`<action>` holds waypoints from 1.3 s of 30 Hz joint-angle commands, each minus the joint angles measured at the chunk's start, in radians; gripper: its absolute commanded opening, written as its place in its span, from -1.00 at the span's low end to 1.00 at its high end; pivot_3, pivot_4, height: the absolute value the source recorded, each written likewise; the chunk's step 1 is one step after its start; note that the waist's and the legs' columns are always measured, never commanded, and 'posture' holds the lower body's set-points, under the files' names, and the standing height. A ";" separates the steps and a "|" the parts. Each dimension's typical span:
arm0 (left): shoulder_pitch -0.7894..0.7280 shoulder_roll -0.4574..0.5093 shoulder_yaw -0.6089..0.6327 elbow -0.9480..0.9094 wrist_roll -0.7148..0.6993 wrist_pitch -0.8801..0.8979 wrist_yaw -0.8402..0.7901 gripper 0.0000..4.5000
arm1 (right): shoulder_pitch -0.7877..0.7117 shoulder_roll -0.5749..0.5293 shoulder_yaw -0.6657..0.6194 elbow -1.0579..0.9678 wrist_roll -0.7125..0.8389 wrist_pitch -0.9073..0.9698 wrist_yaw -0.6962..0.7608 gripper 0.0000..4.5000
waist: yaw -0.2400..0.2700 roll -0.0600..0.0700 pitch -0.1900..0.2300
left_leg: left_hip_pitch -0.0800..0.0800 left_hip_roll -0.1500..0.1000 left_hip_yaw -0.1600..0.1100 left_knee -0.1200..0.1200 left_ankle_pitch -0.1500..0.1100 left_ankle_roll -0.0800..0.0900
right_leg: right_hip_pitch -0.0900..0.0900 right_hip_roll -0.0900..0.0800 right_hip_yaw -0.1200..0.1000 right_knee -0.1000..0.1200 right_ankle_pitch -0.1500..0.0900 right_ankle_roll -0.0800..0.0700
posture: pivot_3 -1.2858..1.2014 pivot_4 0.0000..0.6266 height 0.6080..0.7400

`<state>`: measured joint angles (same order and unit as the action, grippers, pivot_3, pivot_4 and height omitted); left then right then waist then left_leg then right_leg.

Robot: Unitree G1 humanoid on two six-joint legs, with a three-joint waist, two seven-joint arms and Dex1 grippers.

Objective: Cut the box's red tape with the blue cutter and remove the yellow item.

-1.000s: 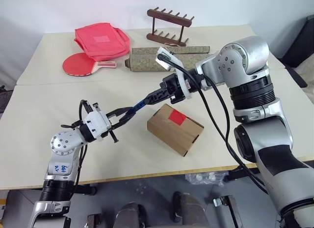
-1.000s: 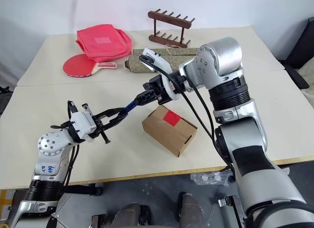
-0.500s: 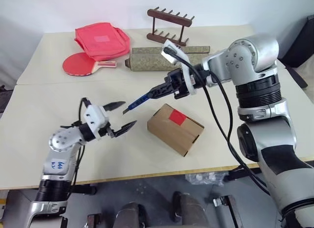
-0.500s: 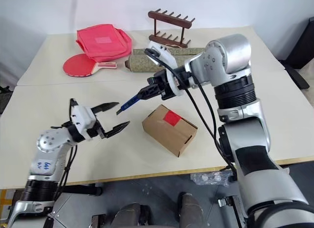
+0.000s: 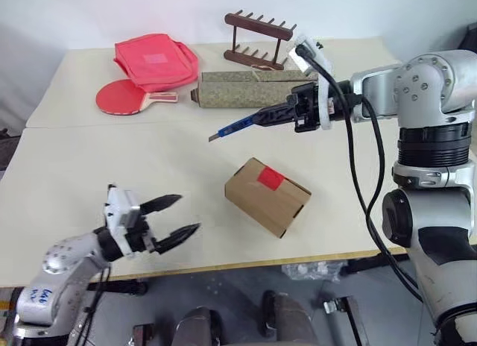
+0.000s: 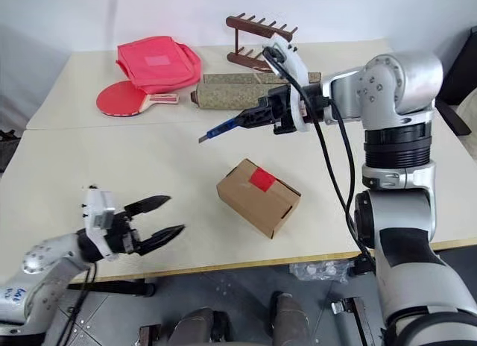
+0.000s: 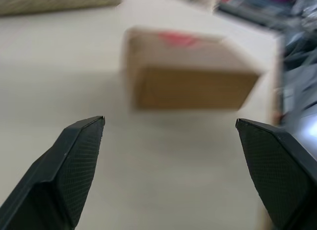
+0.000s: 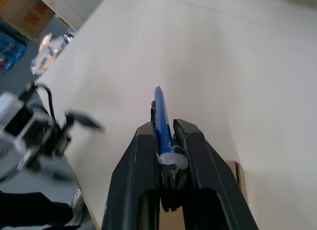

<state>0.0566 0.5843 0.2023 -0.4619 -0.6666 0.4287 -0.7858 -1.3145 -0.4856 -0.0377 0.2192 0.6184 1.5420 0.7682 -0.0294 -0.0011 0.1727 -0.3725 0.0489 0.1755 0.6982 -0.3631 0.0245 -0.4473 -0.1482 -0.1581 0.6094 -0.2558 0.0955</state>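
Left hand (image 5: 175, 217) now withdrawn, spread wide; slim blue cutter (image 5: 240, 124) clamped in raised right hand (image 5: 287, 115).

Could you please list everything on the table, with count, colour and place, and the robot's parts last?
box: one, brown, near the table's front edge, shut.
tape: one patch, red, on the box's top.
cutter: one, blue, in the air behind the box, in the right gripper.
pouch: one, red, far left.
paddle: one, red, in front of the pouch.
roll: one, greenish, far middle.
rack: one, dark wood, behind the roll.
table: one, cream.
left gripper: black fingers, open, empty, near the front left edge.
right gripper: black fingers, shut on the cutter.
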 commanded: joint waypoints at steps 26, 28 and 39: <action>-0.724 -0.065 -0.459 0.249 0.298 0.383 0.095 -0.97 | 0.461 -0.234 -0.181 -0.663 0.110 -0.159 -0.108 -0.93 | 0.006 -0.001 0.000 | 0.000 -0.001 0.000 0.000 0.001 0.000 | 0.002 0.002 -0.001 -0.003 0.000 0.001 | 0.03 -0.52 1.00; -0.742 -0.055 -0.475 0.241 0.302 0.419 0.084 -0.97 | 0.467 -0.237 -0.174 -0.671 0.116 -0.159 -0.117 -0.93 | 0.006 -0.001 0.000 | 0.000 -0.001 0.000 0.000 0.001 0.000 | 0.002 0.002 -0.001 -0.002 0.000 0.001 | 0.03 -0.52 1.00; -0.767 -0.052 -0.518 0.239 0.334 0.493 0.074 -0.97 | 0.531 -0.343 -0.053 -0.685 0.083 -0.215 -0.109 -0.93 | 0.010 -0.001 0.000 | 0.001 -0.001 0.000 0.001 0.001 0.000 | 0.002 0.002 0.000 -0.002 0.000 0.001 | 0.03 -0.52 1.00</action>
<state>-0.7052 0.5267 -0.2897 -0.2203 -0.3479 0.9069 -0.7013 -0.7836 -0.8096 -0.0914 -0.4376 0.7138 1.3586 0.6559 -0.0193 -0.0020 0.1726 -0.3716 0.0477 0.1752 0.6988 -0.3624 0.0249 -0.4450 -0.1459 -0.1582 0.6074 -0.2554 0.0962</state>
